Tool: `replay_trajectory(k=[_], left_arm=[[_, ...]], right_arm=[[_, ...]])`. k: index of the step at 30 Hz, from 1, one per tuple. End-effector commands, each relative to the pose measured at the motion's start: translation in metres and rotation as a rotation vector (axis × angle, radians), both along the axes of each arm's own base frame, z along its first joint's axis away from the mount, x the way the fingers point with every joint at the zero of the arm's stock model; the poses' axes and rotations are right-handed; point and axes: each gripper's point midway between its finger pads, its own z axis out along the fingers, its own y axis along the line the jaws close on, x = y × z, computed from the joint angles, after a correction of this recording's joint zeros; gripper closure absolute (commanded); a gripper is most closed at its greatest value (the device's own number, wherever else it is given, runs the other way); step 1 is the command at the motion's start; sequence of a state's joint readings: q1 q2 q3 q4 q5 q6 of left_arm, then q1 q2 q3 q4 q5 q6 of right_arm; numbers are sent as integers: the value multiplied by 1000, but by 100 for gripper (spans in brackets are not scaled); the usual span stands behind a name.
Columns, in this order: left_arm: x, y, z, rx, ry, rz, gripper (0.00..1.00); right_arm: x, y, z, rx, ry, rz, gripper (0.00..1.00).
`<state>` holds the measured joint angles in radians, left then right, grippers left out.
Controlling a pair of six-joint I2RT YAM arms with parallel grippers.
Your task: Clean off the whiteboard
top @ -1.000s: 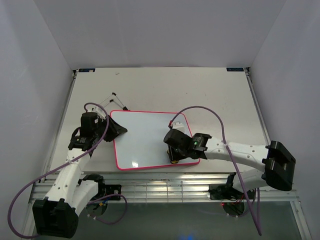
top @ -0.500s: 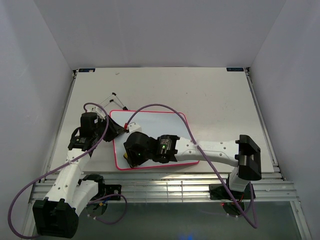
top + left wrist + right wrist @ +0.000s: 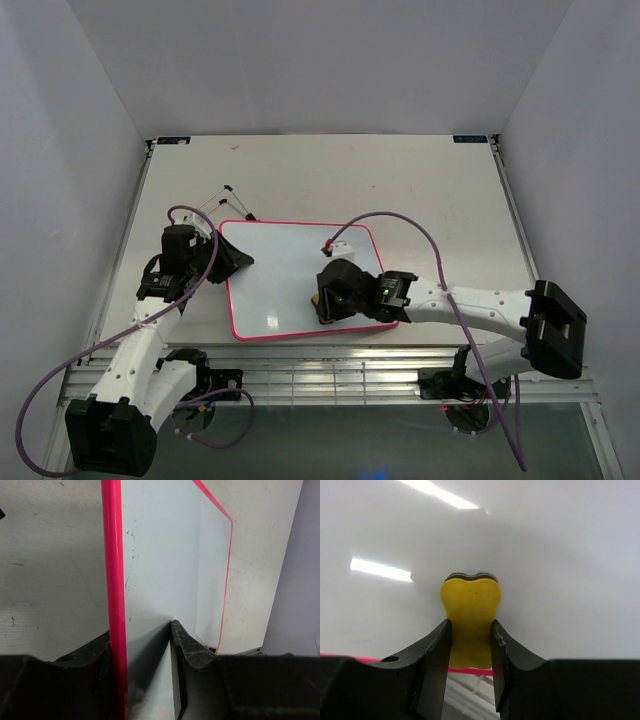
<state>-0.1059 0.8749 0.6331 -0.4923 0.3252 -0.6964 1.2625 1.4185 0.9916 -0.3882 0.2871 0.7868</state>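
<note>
**A:** Top external view first: where does everything sit?

**B:** The whiteboard [image 3: 285, 275] lies on the table [image 3: 420, 180], a little left of the middle and toward the near edge. Its silver-grey stand legs [image 3: 222, 200] poke out past the far-left corner.

**A:** And the arms?

**B:** The left claw [image 3: 141, 640] is at the board's left edge. Its fingers stand on either side of the pink frame [image 3: 112, 555] and look clamped on it, bracing the board. The right claw [image 3: 470, 630] is closed on the yellow eraser [image 3: 470, 597], whose dark end is pressed to the white surface close to the near edge, right of the middle.

**A:** What is left to wipe?

**B:** From above the surface reads clean. The left wrist view shows a few tiny dark specks [image 3: 129, 533] just inside the left frame. I cannot tell whether they are ink or dirt.

**A:** So how should the wiping go?

**B:** My judgement is this:
- Hold the eraser square to the board, with even pressure.
- Make long overlapping strokes parallel to the near edge, working toward the far side.
- Carry each stroke up to the frame without riding over it, and stop short of the left claw.
- Keep that left grip firm, since a glossy board could slide.
- Watch the purple cable [image 3: 395, 213] arching over the far-right corner so it does not drag.
</note>
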Motion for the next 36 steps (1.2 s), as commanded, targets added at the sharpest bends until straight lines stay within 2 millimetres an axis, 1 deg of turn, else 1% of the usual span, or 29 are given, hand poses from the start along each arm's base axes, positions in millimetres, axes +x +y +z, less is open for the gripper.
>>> replay_trajectory(k=[1,2,3,4,5,6,8,9,11,12,14,15,16,17,18,19,20,21,23,24,25,26,27,28,30,31,33,34,36], left_arm=[[18,34,7,198,-118,78,100],[18,34,7,198,-121,78,100],[18,34,8,198,-122,79,100],[18,34,9,197,-127,79,100],[18,34,10,197,-130,79,100],[18,34,9,197,-129,77,100],[18,33,10,195,-134,71,100],[18,32,11,194,-136,70,100],[17,32,11,194,-138,68,100],[18,32,12,195,-141,67,100],[18,32,12,194,-145,64,100],[17,31,13,191,-147,57,100],[18,30,13,191,-152,51,100],[18,29,14,188,-154,45,100],[18,29,14,187,-156,42,100],[18,28,16,187,-163,38,100],[18,27,17,184,-168,35,100],[17,27,18,183,-172,30,100],[17,25,24,179,-201,14,100],[15,18,27,155,-218,-23,100],[15,13,34,142,-253,-49,100],[13,8,36,130,-268,-81,100],[13,7,39,125,-280,-86,100],[13,6,41,118,-285,-90,100],[11,1,44,101,-299,-111,100],[12,0,45,94,-304,-115,100],[10,-3,47,77,-314,-126,100],[10,-5,50,67,-326,-132,100],[9,-6,51,58,-335,-137,100]], right_arm=[[14,-88,-68,-245,83,-119,67],[13,-102,-73,-237,99,-126,67],[26,-114,-75,-236,92,-141,67],[34,-118,-73,-214,88,-149,67],[34,-123,-72,-184,110,-138,67],[50,-132,-70,-162,112,-175,67],[60,-140,-65,-145,110,-147,67],[77,-152,-60,-125,114,-198,67],[86,-156,-51,-69,125,-173,67],[103,-164,-39,-53,100,-217,67],[120,-178,-31,-89,67,-248,67],[129,-193,-29,-113,80,-295,67],[142,-197,-19,-118,65,-314,67],[151,-211,-28,-178,78,-352,67],[160,-224,-30,-206,78,-381,67],[170,-230,-30,-219,79,-396,67],[173,-237,-44,-252,122,-405,67],[180,-249,-49,-271,132,-422,67],[192,-256,-64,-313,163,-411,67],[198,-262,-67,-328,162,-388,66],[202,-263,-77,-342,178,-370,65],[212,-267,-74,-353,160,-376,65],[215,-270,-75,-372,157,-362,64],[217,-271,-80,-382,168,-354,60],[225,-274,-77,-382,166,-360,56],[226,-274,-78,-384,174,-352,50],[226,-274,-78,-384,189,-348,45],[226,-274,-78,-386,193,-346,38],[224,-275,-77,-393,203,-345,32]])
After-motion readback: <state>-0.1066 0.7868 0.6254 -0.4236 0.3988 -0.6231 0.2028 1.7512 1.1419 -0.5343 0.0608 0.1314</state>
